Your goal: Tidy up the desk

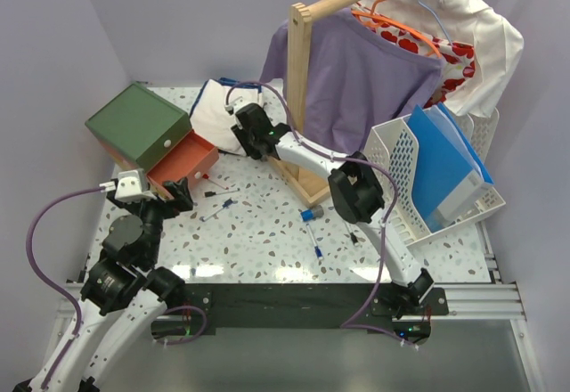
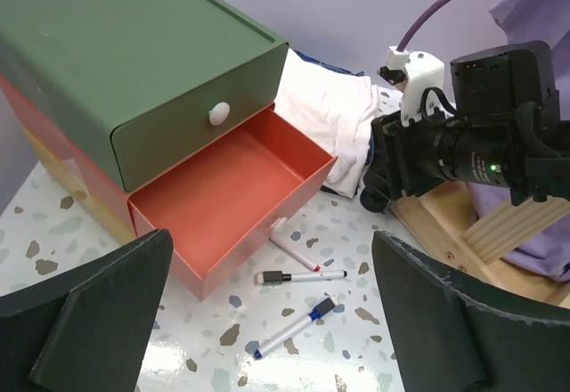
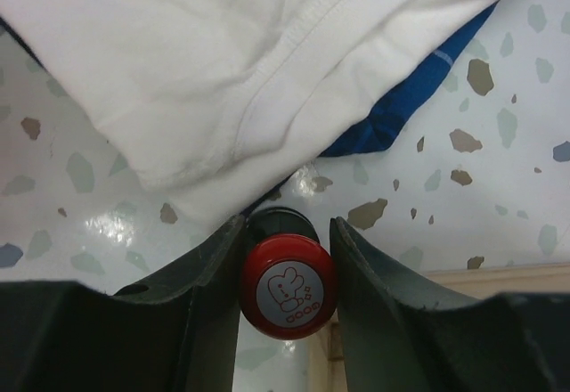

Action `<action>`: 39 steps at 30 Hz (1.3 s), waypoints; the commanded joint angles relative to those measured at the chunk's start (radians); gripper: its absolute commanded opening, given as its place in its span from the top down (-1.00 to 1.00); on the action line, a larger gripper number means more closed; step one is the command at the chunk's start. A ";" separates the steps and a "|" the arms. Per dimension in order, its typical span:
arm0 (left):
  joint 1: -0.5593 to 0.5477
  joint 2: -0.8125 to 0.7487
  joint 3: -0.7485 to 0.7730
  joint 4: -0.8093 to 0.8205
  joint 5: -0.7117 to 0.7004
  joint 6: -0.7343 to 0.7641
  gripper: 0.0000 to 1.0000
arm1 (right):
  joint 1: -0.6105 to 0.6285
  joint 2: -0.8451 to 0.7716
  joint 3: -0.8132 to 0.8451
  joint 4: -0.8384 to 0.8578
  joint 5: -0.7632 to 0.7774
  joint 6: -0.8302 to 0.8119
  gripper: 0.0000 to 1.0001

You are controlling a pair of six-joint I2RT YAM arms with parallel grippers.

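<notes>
The desk (image 1: 267, 236) is white terrazzo. My left gripper (image 1: 175, 194) hangs open and empty just in front of the open orange drawer (image 1: 184, 162) of the green-topped box (image 1: 138, 123). In the left wrist view its fingers (image 2: 89, 321) frame three markers on the desk: red (image 2: 294, 248), black (image 2: 301, 276) and blue (image 2: 294, 327). My right gripper (image 1: 244, 135) is at the white cloth (image 1: 209, 111). In the right wrist view it (image 3: 287, 232) is shut on a red round-capped stamp (image 3: 287, 289) at the cloth's edge (image 3: 223, 53).
A wooden clothes rack (image 1: 301, 80) with a purple shirt (image 1: 356, 71) stands mid-back. A white basket (image 1: 401, 156) with a blue folder (image 1: 450, 165) stands at the right. A blue pen (image 1: 318, 251) and a small blue-capped item (image 1: 309, 215) lie mid-desk. Blue fabric (image 3: 401, 107) lies under the cloth.
</notes>
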 commanded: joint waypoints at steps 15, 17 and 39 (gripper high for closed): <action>-0.001 -0.120 -0.139 0.333 0.770 0.205 -1.00 | 0.030 -0.781 -0.547 -0.355 -0.841 -0.583 1.00; -0.002 -0.105 -0.163 0.386 0.927 0.195 -1.00 | 0.032 -0.836 -0.601 -0.453 -0.933 -0.671 1.00; -0.082 0.315 -0.251 0.844 1.358 -0.083 -0.99 | 0.023 -1.054 -0.656 -0.602 -1.202 -0.811 1.00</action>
